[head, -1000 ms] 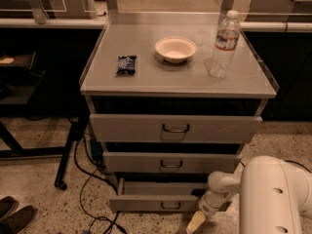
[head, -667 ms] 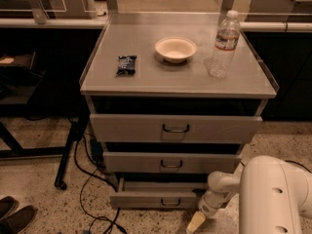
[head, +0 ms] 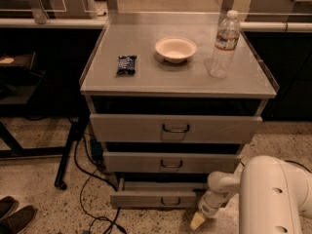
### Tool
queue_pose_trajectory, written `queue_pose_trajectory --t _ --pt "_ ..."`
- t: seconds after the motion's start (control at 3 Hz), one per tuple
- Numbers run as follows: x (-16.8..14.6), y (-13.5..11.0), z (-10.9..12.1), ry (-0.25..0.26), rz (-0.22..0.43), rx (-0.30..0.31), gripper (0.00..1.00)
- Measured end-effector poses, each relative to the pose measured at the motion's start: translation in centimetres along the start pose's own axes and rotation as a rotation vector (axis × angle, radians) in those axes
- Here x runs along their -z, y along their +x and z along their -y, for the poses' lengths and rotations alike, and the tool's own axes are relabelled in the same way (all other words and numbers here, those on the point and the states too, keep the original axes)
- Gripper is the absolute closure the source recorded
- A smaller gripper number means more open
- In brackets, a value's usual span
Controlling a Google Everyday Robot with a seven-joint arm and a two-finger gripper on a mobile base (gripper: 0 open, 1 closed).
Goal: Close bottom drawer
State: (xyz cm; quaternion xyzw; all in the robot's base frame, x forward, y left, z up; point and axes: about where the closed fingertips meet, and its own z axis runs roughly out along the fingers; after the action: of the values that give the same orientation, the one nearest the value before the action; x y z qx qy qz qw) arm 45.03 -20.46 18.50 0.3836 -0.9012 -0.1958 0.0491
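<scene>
Jutting grey metal bottom drawer [head: 156, 199], claw [head: 197, 221] beside

Bottom drawer [head: 146, 199]: pulled out a little, its flat tray shows.
Gripper [head: 197, 220]: down low, just beside the drawer's right front corner.
Cabinet top [head: 146, 82]: bowl [head: 175, 49], water bottle [head: 223, 45], small dark snack packet [head: 126, 65].
Floor: black cables [head: 90, 199], shoes [head: 14, 217].

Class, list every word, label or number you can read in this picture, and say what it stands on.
Bottle label: too blurred to read.
Packet: print too blurred to read.
Gripper, low beside the bottom drawer's right end: no text.
Nothing else bears text.
</scene>
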Motion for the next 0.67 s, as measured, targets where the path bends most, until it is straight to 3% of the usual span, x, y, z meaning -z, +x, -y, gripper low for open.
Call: queue_pose_trajectory --t 0.67 --pt "0.0 0.0 0.0 0.0 0.0 0.0 0.9"
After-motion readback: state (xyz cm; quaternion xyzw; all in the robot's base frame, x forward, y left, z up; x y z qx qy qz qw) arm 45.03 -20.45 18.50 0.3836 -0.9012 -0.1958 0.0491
